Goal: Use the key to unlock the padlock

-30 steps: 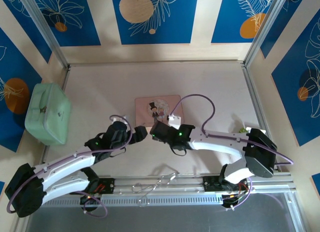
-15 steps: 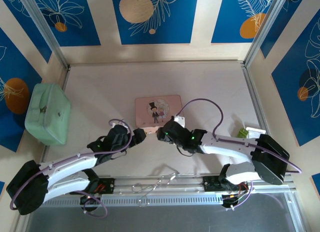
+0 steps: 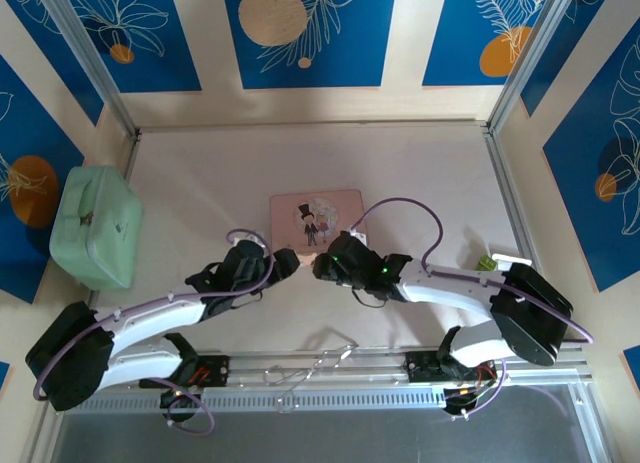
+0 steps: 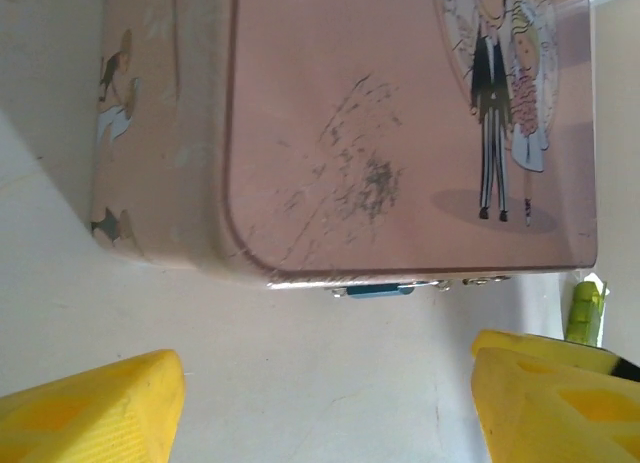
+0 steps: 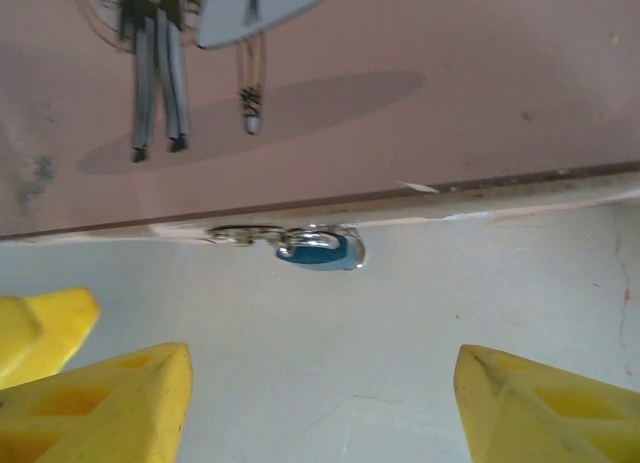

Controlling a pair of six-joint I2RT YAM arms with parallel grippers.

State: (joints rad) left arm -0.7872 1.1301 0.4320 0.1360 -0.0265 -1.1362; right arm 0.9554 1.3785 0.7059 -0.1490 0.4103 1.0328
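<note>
Left gripper (image 4: 330, 408): yellow fingers spread wide, nothing between, low over pale table (image 4: 300, 363). Right gripper (image 5: 322, 408): yellow fingers likewise spread, empty. Top view: both tips side by side near table centre, pointing far, left gripper on left. Just beyond both gaps, touching no finger: tiny teal-blue metal padlock (image 5: 320, 250) with silvery shackle, hooked to small silvery clasp (image 5: 235, 235) at near edge of flat pink picture tin (image 4: 400, 133). Tin lies flat, lid up. Far left, well apart: mint-green rounded case (image 3: 95, 226).
</note>
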